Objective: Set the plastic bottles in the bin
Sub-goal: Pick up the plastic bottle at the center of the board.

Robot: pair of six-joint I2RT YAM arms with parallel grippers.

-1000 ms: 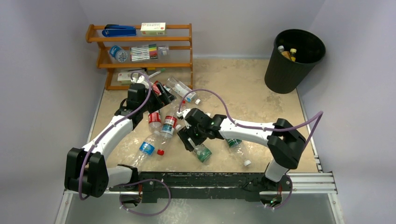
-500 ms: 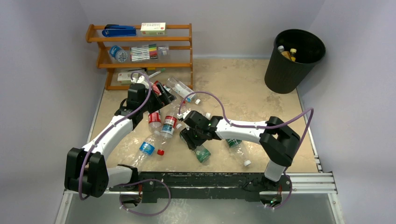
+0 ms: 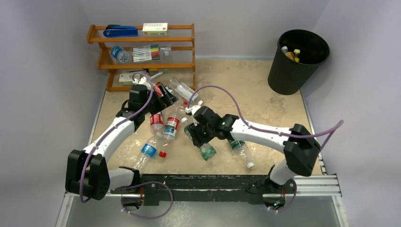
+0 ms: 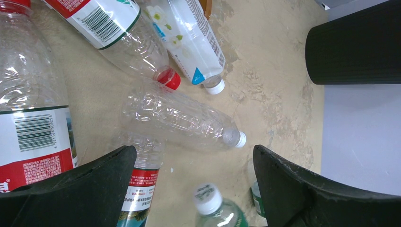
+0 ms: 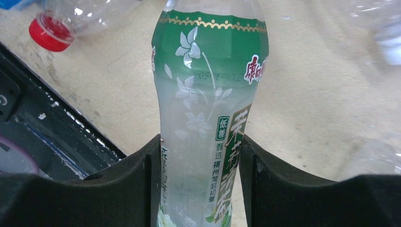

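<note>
Near the front rail, low at the tan tabletop (image 3: 255,94): green-labelled bottle (image 5: 208,118), clear-bodied, with white flower print and Chinese lettering. Pinched on both sides by right gripper (image 5: 199,144), about half closed, pads pressing the label. Farther back, left gripper (image 4: 193,153) spread wide, gripping nothing, above loose clear bottles (image 4: 177,118). Far right corner: black bin (image 3: 286,75), a few bottles inside.

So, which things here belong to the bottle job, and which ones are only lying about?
Job: green-labelled bottle, gripped in the right pincer; loose clear bottles; black bin.
Lying about: wooden rack; blue stapler; marker pens.
</note>
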